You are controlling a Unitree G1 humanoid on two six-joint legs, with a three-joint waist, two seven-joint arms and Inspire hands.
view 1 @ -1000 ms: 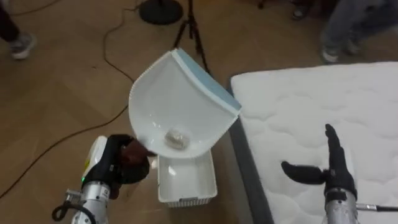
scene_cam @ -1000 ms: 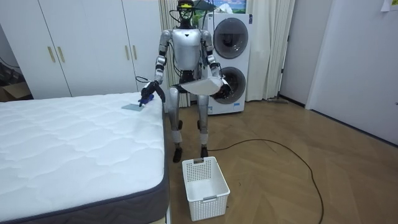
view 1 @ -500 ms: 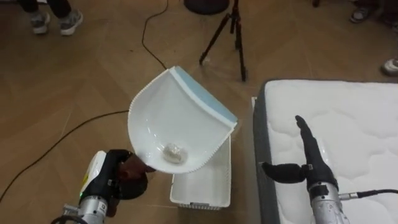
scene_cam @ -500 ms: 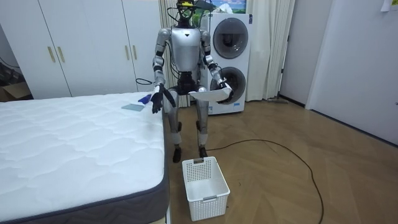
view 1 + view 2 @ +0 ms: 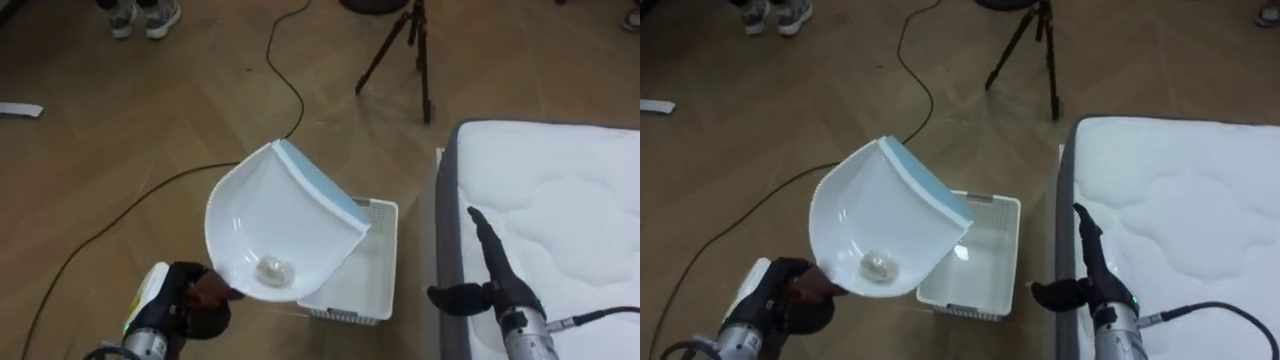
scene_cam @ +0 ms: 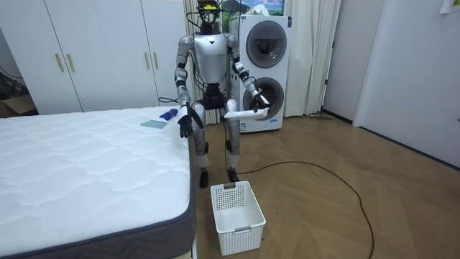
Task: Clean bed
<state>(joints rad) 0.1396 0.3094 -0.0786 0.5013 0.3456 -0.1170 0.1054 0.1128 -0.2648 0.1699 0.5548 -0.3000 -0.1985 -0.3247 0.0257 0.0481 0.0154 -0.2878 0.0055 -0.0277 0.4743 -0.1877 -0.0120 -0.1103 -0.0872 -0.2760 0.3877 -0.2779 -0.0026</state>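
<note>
Dustpan (image 5: 285,225) with a small crumpled scrap (image 5: 271,268) inside is clenched in the left hand (image 5: 188,303), a white basket (image 5: 372,265) on the floor below. Right hand (image 5: 503,288) hangs slack, fingers straight, at the mattress (image 5: 570,200) edge.

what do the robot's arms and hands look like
The left hand is black with a white back panel bearing a small green mark; the right hand is black and slim. Both sit on silver cylindrical wrists, a thin cable leaving the right one. The arms are silver with dark joints.
</note>
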